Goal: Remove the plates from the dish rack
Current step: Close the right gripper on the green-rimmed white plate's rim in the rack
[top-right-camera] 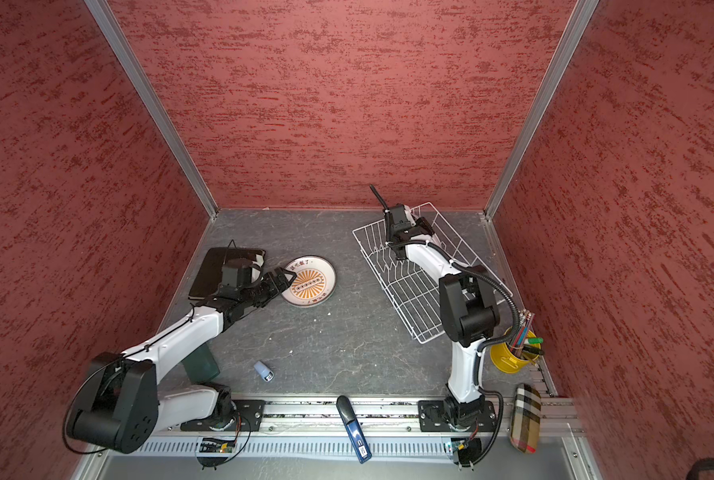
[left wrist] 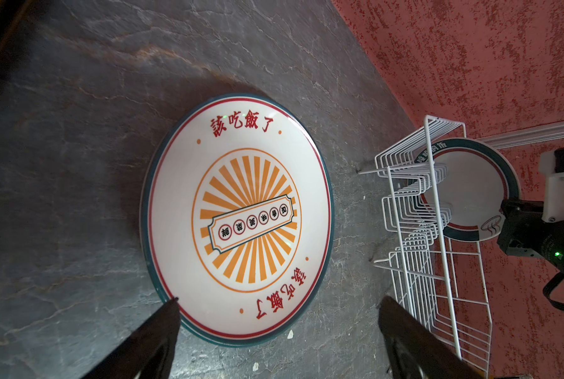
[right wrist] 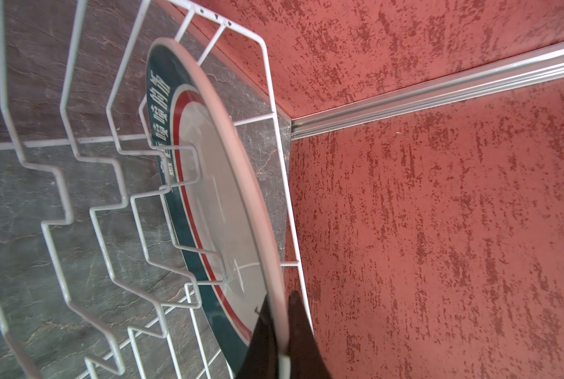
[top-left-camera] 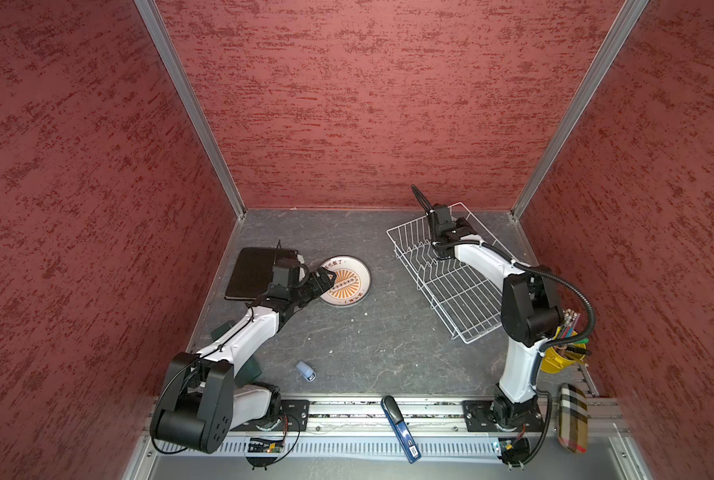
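Observation:
The white wire dish rack [top-left-camera: 405, 245] stands at the back right in both top views. One round white teal-rimmed plate [right wrist: 208, 203] stands on edge between its prongs at the far end. My right gripper [right wrist: 280, 308] is shut on that plate's rim, one finger on each face. An orange-sunburst plate [top-left-camera: 347, 282] lies flat on the table left of centre. My left gripper [left wrist: 279, 300] hovers over its near edge, open and holding nothing. A dark brown square plate [top-left-camera: 251, 272] lies flat further left, partly hidden by the left wrist.
A small blue-grey object [top-left-camera: 305, 371] lies on the table near the front. A blue-and-black tool [top-left-camera: 399, 428] rests across the front rail. A yellow cup of pens [top-left-camera: 563, 353] and a plaid case [top-left-camera: 573, 417] sit at the front right. Red walls enclose three sides.

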`<state>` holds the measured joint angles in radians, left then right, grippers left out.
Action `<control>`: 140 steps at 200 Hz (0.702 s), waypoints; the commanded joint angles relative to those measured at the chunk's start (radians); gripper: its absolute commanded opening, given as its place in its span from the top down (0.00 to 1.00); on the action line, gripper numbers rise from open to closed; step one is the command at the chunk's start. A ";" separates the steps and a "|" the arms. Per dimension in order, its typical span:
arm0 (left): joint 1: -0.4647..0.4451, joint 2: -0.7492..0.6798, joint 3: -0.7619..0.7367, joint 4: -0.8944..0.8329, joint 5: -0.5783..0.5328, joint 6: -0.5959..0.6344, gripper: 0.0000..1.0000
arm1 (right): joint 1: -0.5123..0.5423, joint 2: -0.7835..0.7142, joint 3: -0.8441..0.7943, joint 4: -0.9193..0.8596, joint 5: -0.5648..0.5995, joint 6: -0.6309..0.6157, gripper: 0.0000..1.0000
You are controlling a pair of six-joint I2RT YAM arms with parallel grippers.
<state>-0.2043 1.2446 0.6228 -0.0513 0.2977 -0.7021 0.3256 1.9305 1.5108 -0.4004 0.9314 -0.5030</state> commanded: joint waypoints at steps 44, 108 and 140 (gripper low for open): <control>-0.008 -0.019 -0.002 0.007 0.011 0.005 0.06 | 0.021 -0.174 -0.069 0.269 0.094 -0.165 1.00; -0.017 -0.030 0.013 -0.002 0.010 0.008 0.06 | 0.055 -0.258 -0.051 0.348 0.128 -0.247 1.00; -0.029 -0.034 0.018 -0.003 0.012 0.015 0.06 | 0.087 -0.322 -0.055 0.380 0.114 -0.251 1.00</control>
<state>-0.2218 1.2293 0.6228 -0.0521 0.2989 -0.7013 0.3820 1.6958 1.4376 -0.1356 1.0149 -0.7311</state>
